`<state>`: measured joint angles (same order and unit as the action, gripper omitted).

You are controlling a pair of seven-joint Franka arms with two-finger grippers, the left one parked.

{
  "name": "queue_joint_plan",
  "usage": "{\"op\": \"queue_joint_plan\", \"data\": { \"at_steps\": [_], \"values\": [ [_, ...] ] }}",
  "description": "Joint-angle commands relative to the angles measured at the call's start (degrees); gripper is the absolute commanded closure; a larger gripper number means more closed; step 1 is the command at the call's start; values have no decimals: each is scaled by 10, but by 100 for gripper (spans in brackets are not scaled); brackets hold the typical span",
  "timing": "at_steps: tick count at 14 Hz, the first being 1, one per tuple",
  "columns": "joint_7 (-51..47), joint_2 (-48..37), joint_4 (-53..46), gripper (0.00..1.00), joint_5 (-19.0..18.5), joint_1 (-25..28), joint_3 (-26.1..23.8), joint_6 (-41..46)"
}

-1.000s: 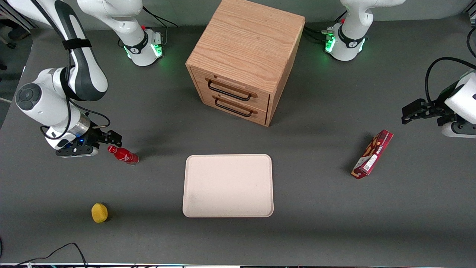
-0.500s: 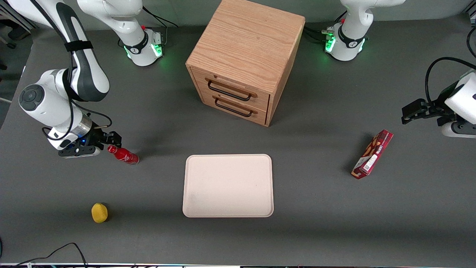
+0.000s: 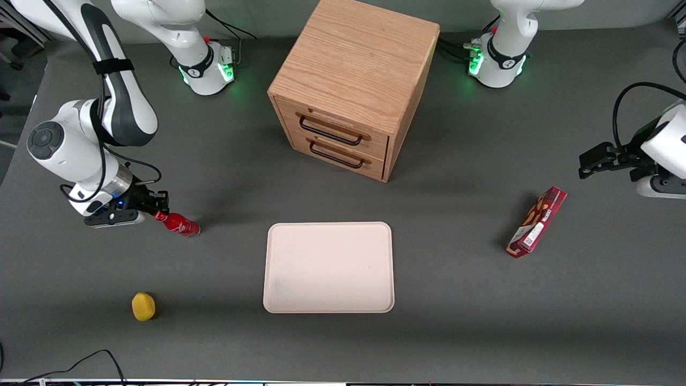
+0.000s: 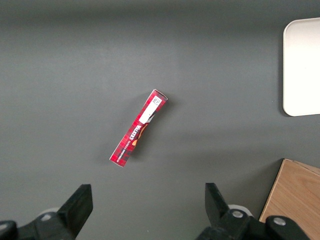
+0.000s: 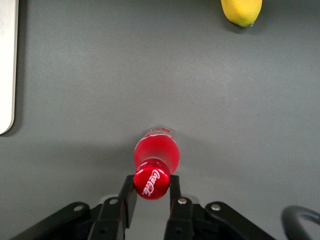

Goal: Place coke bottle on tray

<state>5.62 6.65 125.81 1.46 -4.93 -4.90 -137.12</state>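
The coke bottle (image 3: 181, 225), small and glossy red, stands upright on the grey table, off the tray toward the working arm's end. In the right wrist view the bottle (image 5: 155, 152) points its red cap at the camera. My right gripper (image 3: 159, 213) is well above the table with its two black fingers closed against both sides of the cap (image 5: 151, 189). The pale beige tray (image 3: 328, 267) lies flat mid-table with nothing on it; its rim shows in the right wrist view (image 5: 6, 65) and in the left wrist view (image 4: 302, 65).
A yellow lemon (image 3: 143, 306) lies nearer the front camera than the bottle and shows in the right wrist view (image 5: 241, 10). A wooden drawer cabinet (image 3: 353, 80) stands farther back than the tray. A red snack box (image 3: 537, 221) lies toward the parked arm's end.
My gripper moved onto the bottle's cap end and its fingers closed on the cap. The bottle has barely shifted.
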Motion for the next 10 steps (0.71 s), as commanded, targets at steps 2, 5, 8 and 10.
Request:
{"op": "queue_joint_plan", "data": {
  "at_steps": [2,5,8,10],
  "values": [
    [13,-16,-27,100,-5,-3,0,28],
    [8,-14,-135,100,-5,1,0,165],
    [-18,-2,-278,100,-6,14,-1,305],
    [-31,35,-408,100,-7,20,-1,412]
  ]
}}
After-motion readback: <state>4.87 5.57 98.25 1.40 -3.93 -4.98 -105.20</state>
